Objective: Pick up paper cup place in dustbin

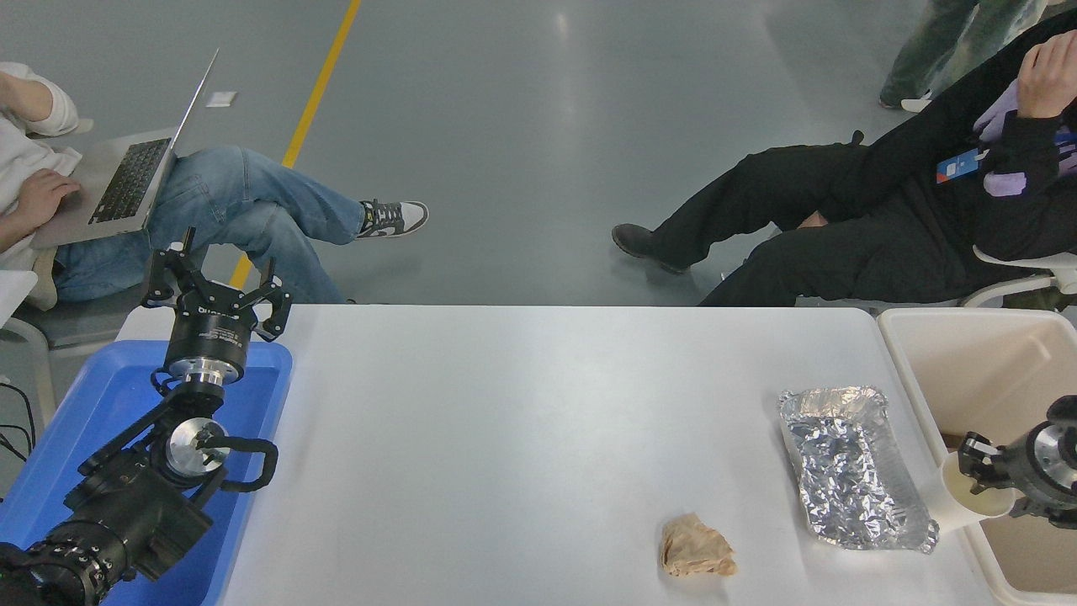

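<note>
At the near edge of the worktop (522,421), a crumpled brown paper wad (696,548) lies alone on the white surface, a little left of the foil tray (854,471). The tray, crinkled and silver, lies lengthwise just beyond and right of the wad, its near right corner close to the cup (968,498).

At the lower left the left arm is parked over a blue tray (76,421), which sits at the worktop's left end. Its end effector (215,290) points away from the camera with the fingers spread wide and nothing between them.

At the right edge the right end effector (976,468) comes in from the side and grips the cup at its rim. One finger (972,448) is seen at the top of the rim, and the mouth of the cup faces up and toward the camera. The cup is tilted, and sits over the left rim of the dustbin (913,370), partly above the bin's inside and partly above the worktop; whether it touches the rim I cannot tell.

The dustbin, beige with a thick rounded rim, stands against the worktop's right end and runs out of the picture.

Beyond the far edge, on the grey floor, one person (252,202) in blue jeans sits at the left with a laptop (126,181) on the lap, and a person in black (883,219) sits at the right.
</note>
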`<state>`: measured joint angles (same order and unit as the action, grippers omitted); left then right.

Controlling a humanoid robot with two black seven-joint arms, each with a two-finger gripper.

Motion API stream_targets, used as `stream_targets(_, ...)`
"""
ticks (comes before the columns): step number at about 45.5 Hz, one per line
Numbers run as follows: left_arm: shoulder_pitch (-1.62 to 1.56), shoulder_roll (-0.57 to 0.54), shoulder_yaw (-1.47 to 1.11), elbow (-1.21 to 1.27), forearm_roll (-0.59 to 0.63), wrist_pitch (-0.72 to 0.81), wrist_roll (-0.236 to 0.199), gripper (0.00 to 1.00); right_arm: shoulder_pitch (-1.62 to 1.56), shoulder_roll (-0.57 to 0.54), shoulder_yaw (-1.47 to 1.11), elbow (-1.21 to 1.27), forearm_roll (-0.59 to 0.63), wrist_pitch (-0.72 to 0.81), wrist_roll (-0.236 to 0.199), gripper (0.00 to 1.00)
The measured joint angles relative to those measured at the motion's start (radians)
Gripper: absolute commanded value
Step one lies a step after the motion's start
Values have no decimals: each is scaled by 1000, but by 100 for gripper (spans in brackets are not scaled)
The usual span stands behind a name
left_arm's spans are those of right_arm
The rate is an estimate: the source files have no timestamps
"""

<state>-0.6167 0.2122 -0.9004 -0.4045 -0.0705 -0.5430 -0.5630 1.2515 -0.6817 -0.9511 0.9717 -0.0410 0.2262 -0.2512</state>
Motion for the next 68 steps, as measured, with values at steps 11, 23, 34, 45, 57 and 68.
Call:
stream_targets(11, 0, 0, 0, 0, 0, 0, 0, 99, -9, 0, 10, 1, 20, 3, -1, 0)
stream_targets(23, 0, 0, 0, 0, 0, 0, 0, 99, 6, -3, 20, 11, 33, 9, 0, 0)
stream_targets(34, 0, 0, 0, 0, 0, 0, 0, 99, 126, -19, -28, 44, 36, 97, 0, 0)
stream_targets(45, 0, 0, 0, 0, 0, 0, 0, 99, 304, -26, -125, 73, 38, 236, 0, 0)
stream_targets(57, 0, 1, 0, 0, 1, 0, 0, 99, 523, -40, -214, 114, 36, 426, 1, 0)
stream_targets(68, 0, 1, 0, 0, 0, 0, 0, 99, 742, -52, -286, 155, 32, 517, 0, 0)
